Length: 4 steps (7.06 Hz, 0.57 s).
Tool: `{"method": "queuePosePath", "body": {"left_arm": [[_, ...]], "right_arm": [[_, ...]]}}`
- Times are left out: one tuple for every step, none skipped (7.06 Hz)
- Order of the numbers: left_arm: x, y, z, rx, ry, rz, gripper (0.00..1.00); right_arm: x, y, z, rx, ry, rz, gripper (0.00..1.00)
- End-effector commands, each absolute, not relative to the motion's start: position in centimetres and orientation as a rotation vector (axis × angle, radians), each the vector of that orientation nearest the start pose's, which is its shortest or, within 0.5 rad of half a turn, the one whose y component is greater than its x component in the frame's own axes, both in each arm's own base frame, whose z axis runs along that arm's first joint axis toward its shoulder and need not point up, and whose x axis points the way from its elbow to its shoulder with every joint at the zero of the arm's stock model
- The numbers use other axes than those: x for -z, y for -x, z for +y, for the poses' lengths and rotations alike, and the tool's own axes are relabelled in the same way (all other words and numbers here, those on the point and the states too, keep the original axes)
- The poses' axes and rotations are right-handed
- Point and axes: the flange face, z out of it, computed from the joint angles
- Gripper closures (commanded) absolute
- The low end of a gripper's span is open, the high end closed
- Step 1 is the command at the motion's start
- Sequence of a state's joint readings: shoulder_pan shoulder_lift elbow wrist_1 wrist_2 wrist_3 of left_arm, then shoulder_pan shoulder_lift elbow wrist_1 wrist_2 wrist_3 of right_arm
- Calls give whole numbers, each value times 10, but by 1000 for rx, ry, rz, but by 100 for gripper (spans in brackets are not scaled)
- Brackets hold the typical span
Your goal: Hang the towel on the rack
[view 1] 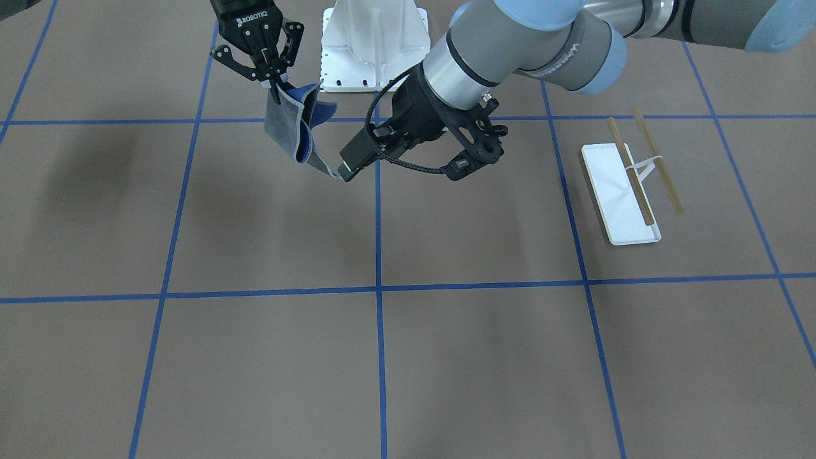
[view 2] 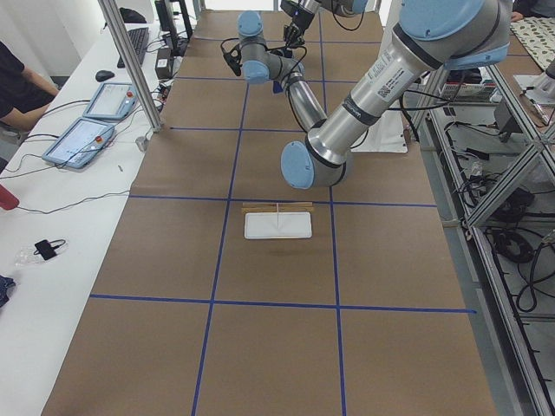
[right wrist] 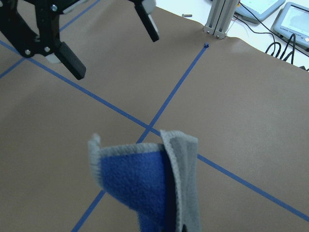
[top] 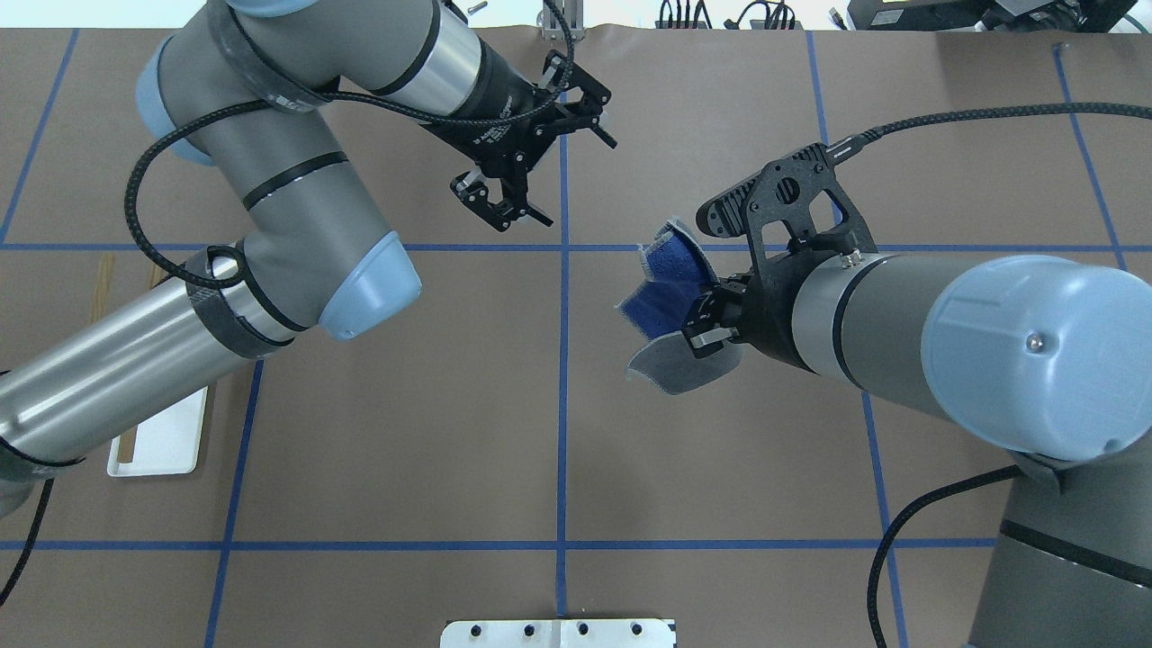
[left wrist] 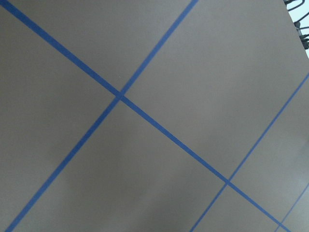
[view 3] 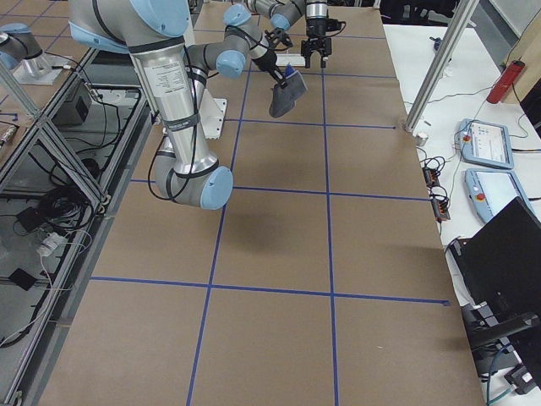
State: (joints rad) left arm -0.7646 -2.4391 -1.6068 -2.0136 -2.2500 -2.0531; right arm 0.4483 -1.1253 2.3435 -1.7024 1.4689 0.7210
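Observation:
The towel (view 1: 296, 131), dark grey with a blue underside, hangs folded above the table from my right gripper (view 1: 275, 81), which is shut on its upper edge. It also shows in the overhead view (top: 670, 288) and the right wrist view (right wrist: 145, 186). My left gripper (top: 583, 183) is open and empty, a short way from the towel and not touching it; its spread fingers (right wrist: 65, 54) show in the right wrist view. The rack (view 1: 621, 194), a white tray base with two tan dowel bars, stands far off on my left side, partly hidden under my left arm in the overhead view (top: 166, 445).
The brown table is marked with a grid of blue tape lines (view 1: 378, 290). The white robot pedestal (view 1: 373, 44) stands at the robot's edge. An aluminium post (right wrist: 219, 19) and operator tablets are at the far edge. The left wrist view shows only table.

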Motion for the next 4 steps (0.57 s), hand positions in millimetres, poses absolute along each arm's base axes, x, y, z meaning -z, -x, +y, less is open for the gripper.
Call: {"method": "queuePosePath", "body": {"left_arm": [[-22, -458, -493, 565, 379, 1395, 2], [-18, -480, -478, 562, 358, 1400, 2], [-22, -487, -479, 557, 347, 1414, 2], [-26, -491, -483, 553, 344, 1423, 3]], "right_arm": [[-130, 347, -323, 310, -738, -825, 100], [-123, 348, -321, 313, -746, -839, 100], [-123, 347, -321, 313, -746, -842, 100], [-122, 347, -320, 313, -749, -845, 100]]}}
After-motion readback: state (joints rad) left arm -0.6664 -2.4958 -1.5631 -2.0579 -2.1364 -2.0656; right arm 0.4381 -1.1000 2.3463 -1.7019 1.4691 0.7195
